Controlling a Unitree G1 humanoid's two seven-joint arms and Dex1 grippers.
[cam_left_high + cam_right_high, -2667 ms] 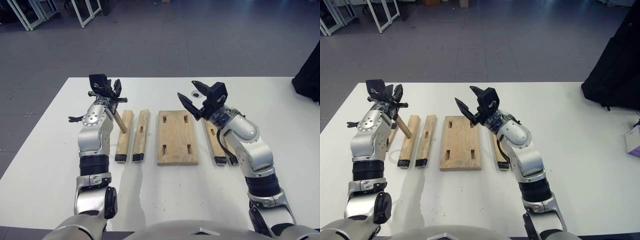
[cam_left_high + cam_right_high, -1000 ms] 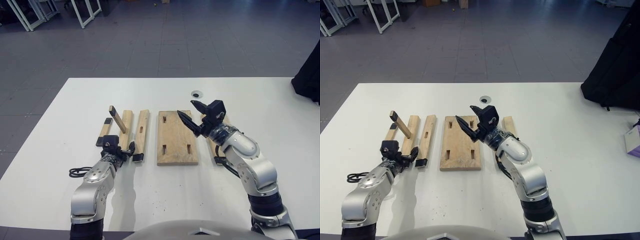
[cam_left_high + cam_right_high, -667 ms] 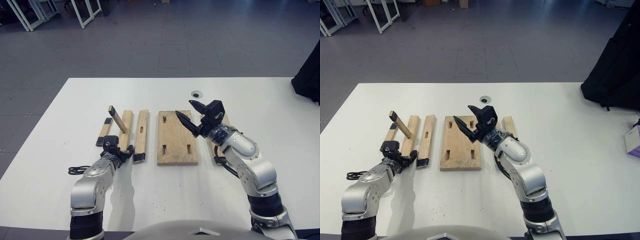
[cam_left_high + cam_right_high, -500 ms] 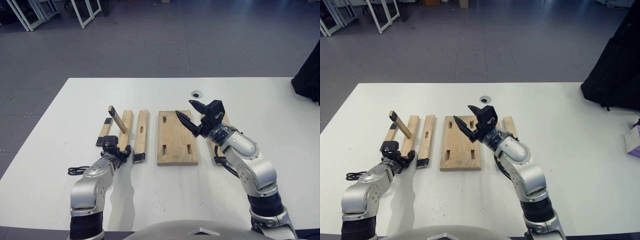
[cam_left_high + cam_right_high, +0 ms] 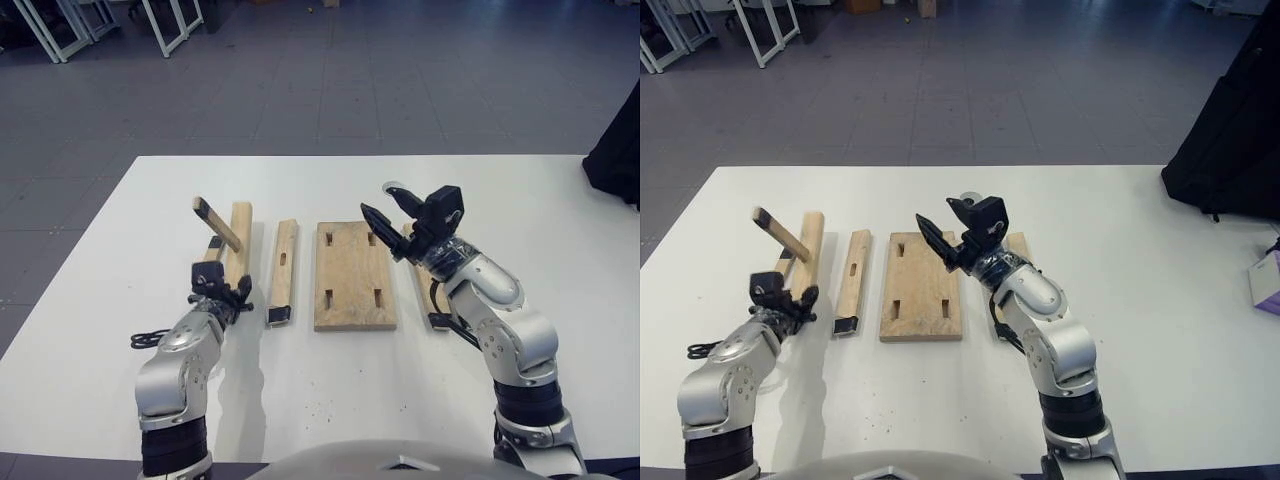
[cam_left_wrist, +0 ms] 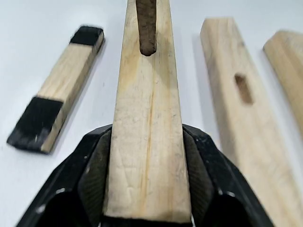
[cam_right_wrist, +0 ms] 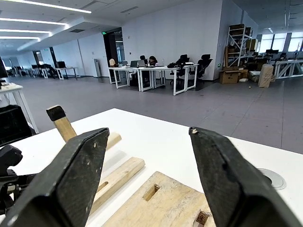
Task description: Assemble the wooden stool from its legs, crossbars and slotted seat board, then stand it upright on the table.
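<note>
my left gripper (image 5: 216,292) clamps the near end of a leg (image 5: 238,238) with one crossbar (image 5: 216,223) pegged in its slot, my right gripper (image 5: 378,205) hangs open above the flat seat board (image 5: 352,292), so most of the joining is left.

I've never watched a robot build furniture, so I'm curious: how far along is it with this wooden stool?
Early. Done: one dark-tipped wooden crossbar is plugged into the slot of a pale wooden leg. In hand: the left gripper clamps that leg's near end; the right gripper hangs open by the flat four-slot seat board. Left: a second slotted leg, a loose crossbar and wood pieces right of the board lie separate.
</note>
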